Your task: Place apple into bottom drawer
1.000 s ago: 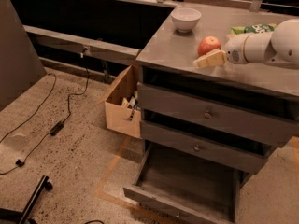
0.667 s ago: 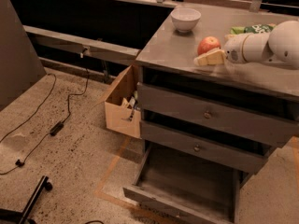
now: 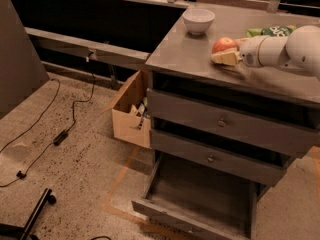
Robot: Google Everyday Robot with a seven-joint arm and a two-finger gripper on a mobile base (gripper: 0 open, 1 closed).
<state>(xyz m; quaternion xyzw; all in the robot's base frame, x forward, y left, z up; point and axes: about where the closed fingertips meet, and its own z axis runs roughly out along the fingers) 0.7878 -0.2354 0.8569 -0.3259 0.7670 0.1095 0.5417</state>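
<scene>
The red-orange apple (image 3: 223,44) sits on the grey cabinet top, right of centre. My gripper (image 3: 224,54), on the white arm (image 3: 280,50) that reaches in from the right, is at the apple, close against its front and right side. The bottom drawer (image 3: 195,196) is pulled out at floor level below the cabinet, a wide shallow grey tray with nothing visible in it. The apple is well above it and toward its right side.
A white bowl (image 3: 198,20) stands at the back of the cabinet top (image 3: 185,51). A green snack bag (image 3: 274,31) lies behind the arm. Two upper drawers (image 3: 225,124) with round knobs are nearly shut. A cardboard box (image 3: 131,111) stands left of the cabinet. Cables (image 3: 60,134) lie on the floor.
</scene>
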